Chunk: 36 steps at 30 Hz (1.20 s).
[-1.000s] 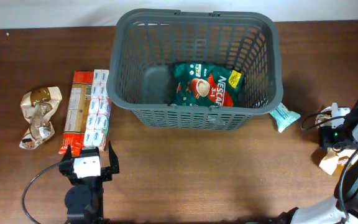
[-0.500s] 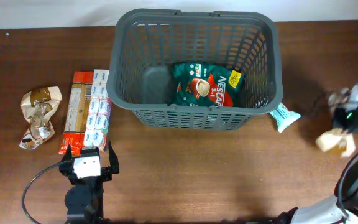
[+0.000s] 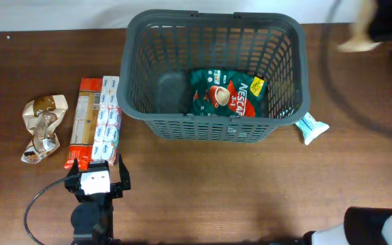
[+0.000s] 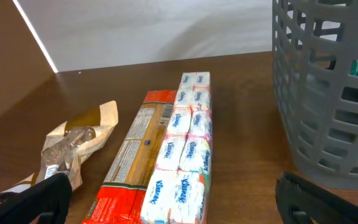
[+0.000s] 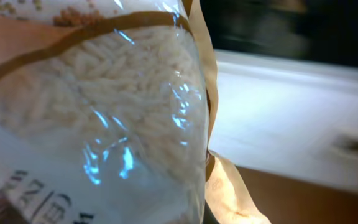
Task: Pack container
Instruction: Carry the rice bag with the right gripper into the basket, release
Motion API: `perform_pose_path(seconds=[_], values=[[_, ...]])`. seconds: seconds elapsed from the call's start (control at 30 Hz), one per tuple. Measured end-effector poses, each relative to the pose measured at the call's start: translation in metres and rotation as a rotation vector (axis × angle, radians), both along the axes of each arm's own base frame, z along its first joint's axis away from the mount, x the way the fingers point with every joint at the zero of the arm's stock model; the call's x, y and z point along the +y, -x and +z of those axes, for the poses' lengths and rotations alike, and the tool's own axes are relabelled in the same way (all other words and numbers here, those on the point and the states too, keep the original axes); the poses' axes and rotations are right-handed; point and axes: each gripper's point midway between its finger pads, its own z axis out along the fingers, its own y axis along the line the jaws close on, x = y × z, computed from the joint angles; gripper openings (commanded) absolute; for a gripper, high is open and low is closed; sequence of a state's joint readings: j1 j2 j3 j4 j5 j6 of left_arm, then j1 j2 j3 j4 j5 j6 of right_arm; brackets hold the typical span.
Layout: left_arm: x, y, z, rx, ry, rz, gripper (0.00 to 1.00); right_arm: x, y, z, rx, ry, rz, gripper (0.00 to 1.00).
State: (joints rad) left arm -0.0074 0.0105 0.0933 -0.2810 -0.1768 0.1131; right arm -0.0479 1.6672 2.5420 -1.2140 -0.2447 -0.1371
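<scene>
step: right gripper up by far right corner, clamped on rice bag | left gripper wide, idle at near edge | container far-centre | next, I reckon: swing over it, let go

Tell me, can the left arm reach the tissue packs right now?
Probably yes. The left gripper is open right before the tissue packs, nothing lies between them, and the basket stands off to the side.
</scene>
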Motion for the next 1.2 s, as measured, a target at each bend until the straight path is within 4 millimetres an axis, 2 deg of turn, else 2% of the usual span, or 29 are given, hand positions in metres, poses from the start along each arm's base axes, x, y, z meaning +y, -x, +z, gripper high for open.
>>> perform_pose_path(seconds=[0.07, 0.13, 0.2, 0.3, 0.37, 0.4, 0.43, 0.47, 0.5, 0.7, 0.73, 0.77, 0.8, 0.83, 1.07, 1.13, 1.2], values=[[0.0, 0.0, 0.0, 0.0, 0.0, 0.0, 0.99, 0.049, 0.01, -0.004, 0.014, 0.019, 0.141, 0.04], [0.0, 0.0, 0.0, 0.0, 0.0, 0.0, 0.99, 0.087, 0.012, -0.019, 0.06, 0.036, 0.244, 0.03], [0.0, 0.0, 0.0, 0.0, 0.0, 0.0, 0.99, 0.115, 0.008, -0.041, 0.122, 0.06, 0.308, 0.04], [0.0, 0.0, 0.0, 0.0, 0.0, 0.0, 0.99, 0.155, -0.007, -0.093, 0.252, 0.113, 0.373, 0.04], [0.0, 0.0, 0.0, 0.0, 0.0, 0.0, 0.99, 0.182, -0.023, -0.15, 0.385, 0.166, 0.405, 0.04], [0.0, 0.0, 0.0, 0.0, 0.0, 0.0, 0.99, 0.19, -0.03, -0.172, 0.427, 0.188, 0.411, 0.04], [0.0, 0.0, 0.0, 0.0, 0.0, 0.0, 0.99, 0.194, -0.033, -0.18, 0.442, 0.193, 0.414, 0.03], [0.0, 0.0, 0.0, 0.0, 0.0, 0.0, 0.99, 0.205, -0.044, -0.215, 0.506, 0.221, 0.421, 0.04], [0.0, 0.0, 0.0, 0.0, 0.0, 0.0, 0.99, 0.209, -0.048, -0.234, 0.541, 0.236, 0.425, 0.04], [0.0, 0.0, 0.0, 0.0, 0.0, 0.0, 0.99, 0.216, -0.057, -0.324, 0.738, 0.301, 0.426, 0.04], [0.0, 0.0, 0.0, 0.0, 0.0, 0.0, 0.99, 0.216, -0.057, -0.334, 0.76, 0.308, 0.426, 0.15], [0.0, 0.0, 0.0, 0.0, 0.0, 0.0, 0.99, 0.216, -0.057, -0.343, 0.782, 0.311, 0.422, 0.38], [0.0, 0.0, 0.0, 0.0, 0.0, 0.0, 0.99, 0.216, -0.057, -0.35, 0.795, 0.318, 0.425, 0.56], [0.0, 0.0, 0.0, 0.0, 0.0, 0.0, 0.99, 0.217, -0.057, -0.355, 0.804, 0.323, 0.427, 0.62], [0.0, 0.0, 0.0, 0.0, 0.0, 0.0, 0.99, 0.221, -0.05, -0.344, 0.786, 0.342, 0.434, 0.7], [0.0, 0.0, 0.0, 0.0, 0.0, 0.0, 0.99, 0.215, -0.048, -0.33, 0.768, 0.361, 0.411, 0.72], [0.0, 0.0, 0.0, 0.0, 0.0, 0.0, 0.99, 0.202, -0.052, -0.303, 0.707, 0.38, 0.359, 0.74]])
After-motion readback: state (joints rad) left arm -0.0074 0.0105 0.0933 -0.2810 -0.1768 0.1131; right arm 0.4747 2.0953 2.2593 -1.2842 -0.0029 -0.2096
